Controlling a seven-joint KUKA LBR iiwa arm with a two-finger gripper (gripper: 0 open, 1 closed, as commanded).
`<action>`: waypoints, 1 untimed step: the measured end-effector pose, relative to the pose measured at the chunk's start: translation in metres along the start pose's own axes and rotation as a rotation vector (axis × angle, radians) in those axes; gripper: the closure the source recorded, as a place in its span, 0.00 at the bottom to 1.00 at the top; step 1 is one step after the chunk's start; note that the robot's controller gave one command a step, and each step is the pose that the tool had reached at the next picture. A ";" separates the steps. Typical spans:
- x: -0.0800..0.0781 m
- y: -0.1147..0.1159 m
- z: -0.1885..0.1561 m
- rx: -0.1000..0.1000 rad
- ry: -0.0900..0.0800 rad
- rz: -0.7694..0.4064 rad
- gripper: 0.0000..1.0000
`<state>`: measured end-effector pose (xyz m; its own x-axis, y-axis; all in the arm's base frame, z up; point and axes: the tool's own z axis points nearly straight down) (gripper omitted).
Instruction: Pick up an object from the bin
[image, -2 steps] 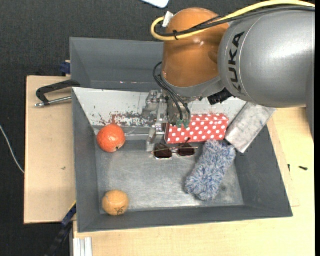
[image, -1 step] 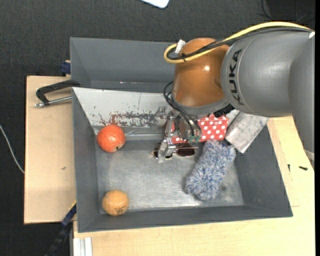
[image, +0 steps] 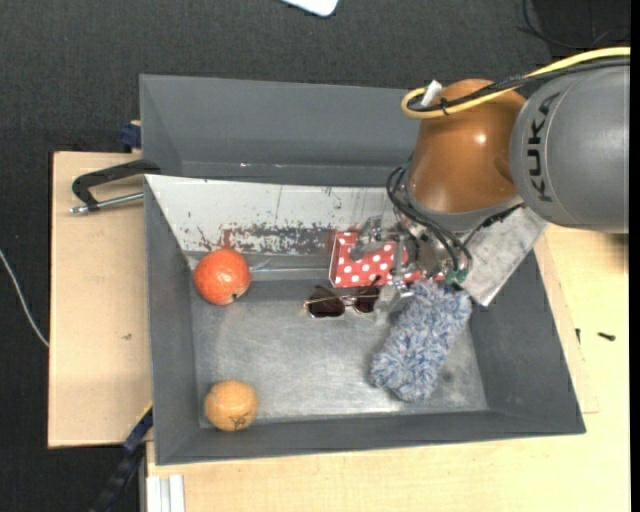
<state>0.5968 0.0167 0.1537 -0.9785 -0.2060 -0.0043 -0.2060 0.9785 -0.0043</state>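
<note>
**A:** Pouch (image: 362, 260), red with white dots, at the bin's (image: 300, 110) back wall. Is it the target?

**B:** Probably. The end effector (image: 418, 268) hangs at the pouch's right edge, since the arm enters from that side. Wide or narrow, I cannot tell.

**A:** And around the pouch?

**B:** Sunglasses (image: 342, 303) just in front, a knit mitten (image: 420, 345) front-right, a metal plate right. Two fruits (image: 221, 276) (image: 231, 404) lie well left, so they're likely easier picks.
</note>
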 end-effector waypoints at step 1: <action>-0.009 0.016 0.018 -0.006 0.004 -0.069 0.00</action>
<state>0.6028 0.0341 0.1354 -0.9621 -0.2728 -0.0006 -0.2728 0.9621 0.0012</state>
